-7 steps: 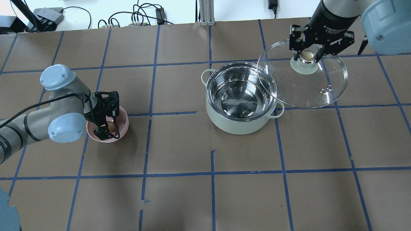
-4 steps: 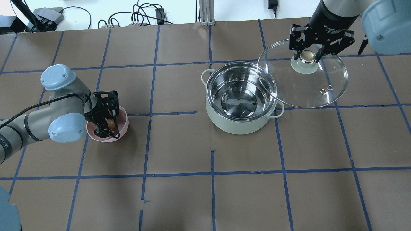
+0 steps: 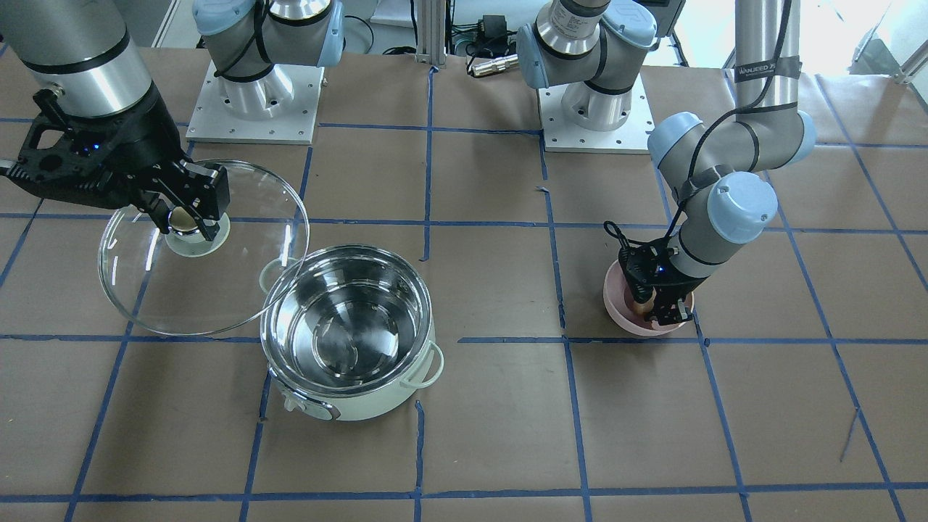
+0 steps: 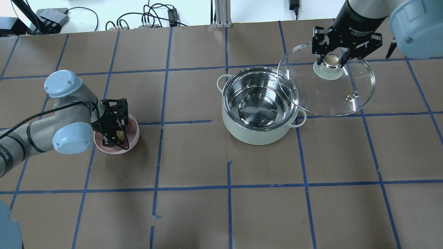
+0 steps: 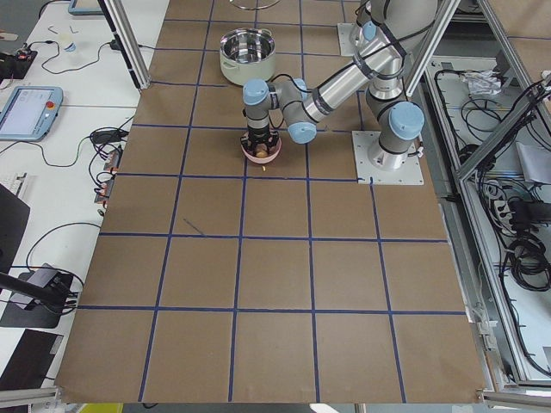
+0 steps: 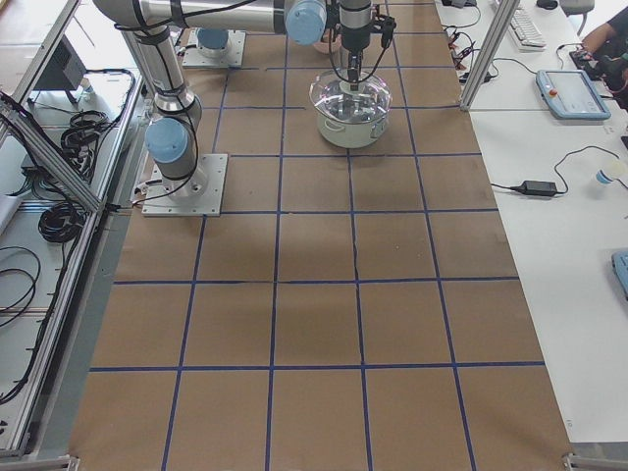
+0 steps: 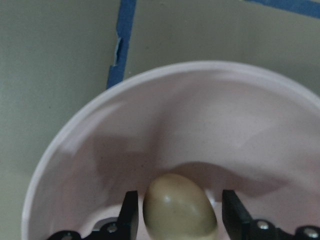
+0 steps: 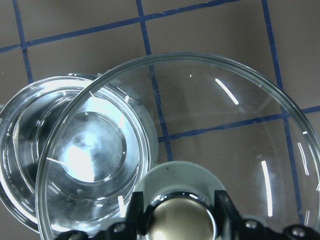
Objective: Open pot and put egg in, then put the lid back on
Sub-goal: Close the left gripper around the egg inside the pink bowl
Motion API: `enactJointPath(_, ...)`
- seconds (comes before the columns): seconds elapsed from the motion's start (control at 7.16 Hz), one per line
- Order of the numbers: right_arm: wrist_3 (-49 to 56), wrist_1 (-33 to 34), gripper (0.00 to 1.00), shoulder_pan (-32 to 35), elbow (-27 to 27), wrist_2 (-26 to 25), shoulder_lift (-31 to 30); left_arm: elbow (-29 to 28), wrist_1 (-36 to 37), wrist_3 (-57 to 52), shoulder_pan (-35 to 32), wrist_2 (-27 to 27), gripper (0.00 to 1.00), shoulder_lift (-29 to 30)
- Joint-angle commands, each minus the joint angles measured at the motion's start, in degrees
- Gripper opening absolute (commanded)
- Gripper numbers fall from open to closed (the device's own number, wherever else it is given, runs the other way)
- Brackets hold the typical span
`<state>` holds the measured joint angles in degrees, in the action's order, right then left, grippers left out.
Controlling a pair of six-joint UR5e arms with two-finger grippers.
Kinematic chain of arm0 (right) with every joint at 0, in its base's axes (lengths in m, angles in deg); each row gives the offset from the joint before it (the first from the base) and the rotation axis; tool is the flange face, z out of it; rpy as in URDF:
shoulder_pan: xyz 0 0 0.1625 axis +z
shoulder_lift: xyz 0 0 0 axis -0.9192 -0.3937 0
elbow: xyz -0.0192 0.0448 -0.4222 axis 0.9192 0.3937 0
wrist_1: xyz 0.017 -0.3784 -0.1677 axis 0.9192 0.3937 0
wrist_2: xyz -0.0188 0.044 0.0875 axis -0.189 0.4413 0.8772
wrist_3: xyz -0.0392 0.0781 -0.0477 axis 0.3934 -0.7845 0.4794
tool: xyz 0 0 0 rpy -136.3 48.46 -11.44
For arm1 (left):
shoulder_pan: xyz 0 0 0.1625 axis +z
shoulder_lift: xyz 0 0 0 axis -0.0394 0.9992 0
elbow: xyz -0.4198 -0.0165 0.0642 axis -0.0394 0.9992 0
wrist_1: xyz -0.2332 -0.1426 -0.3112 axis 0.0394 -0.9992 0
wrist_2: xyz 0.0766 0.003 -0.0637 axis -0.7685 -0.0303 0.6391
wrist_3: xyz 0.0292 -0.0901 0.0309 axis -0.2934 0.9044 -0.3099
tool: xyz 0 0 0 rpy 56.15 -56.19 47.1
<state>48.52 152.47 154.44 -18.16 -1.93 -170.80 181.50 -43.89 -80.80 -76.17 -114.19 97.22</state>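
The mint-green pot (image 4: 259, 135) stands open mid-table, its steel inside empty; it also shows in the front view (image 3: 355, 404). My right gripper (image 4: 331, 61) is shut on the gold-topped knob of the glass lid (image 4: 341, 98) and holds it raised beside the pot, its edge overlapping the pot's rim. The lid also shows in the front view (image 3: 210, 297) and the right wrist view (image 8: 225, 125). The brown egg (image 7: 179, 207) lies in a pink bowl (image 4: 134, 138). My left gripper (image 4: 116, 133) is down in the bowl, open, its fingers (image 7: 131, 215) close on either side of the egg.
The pink bowl (image 3: 615, 301) sits on the brown table left of the pot, about two grid squares away. Blue tape lines cross the table. Cables and power bricks lie beyond the far edge (image 4: 148, 19). The arm bases (image 3: 254, 101) stand behind.
My left gripper has shifted only slightly inside the pink bowl. The right gripper holds the lid in the same place.
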Motion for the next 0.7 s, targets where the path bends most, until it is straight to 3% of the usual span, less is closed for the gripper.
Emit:
enactJointPath(0.0, 0.01, -0.02, 0.36, 0.0, -0.06, -0.04, 0.01, 0.13, -0.01, 0.0, 0.0, 0.17, 0.49, 0.0)
enactJointPath(0.28, 0.45, 0.24, 0.36, 0.0, -0.06, -0.13, 0.01, 0.13, -0.09, 0.0, 0.0, 0.17, 0.3, -0.09)
enactJointPath(0.56, 0.45, 0.15, 0.36, 0.0, -0.06, -0.22, 0.01, 0.04, -0.1, 0.26, 0.0, 0.17, 0.2, -0.53)
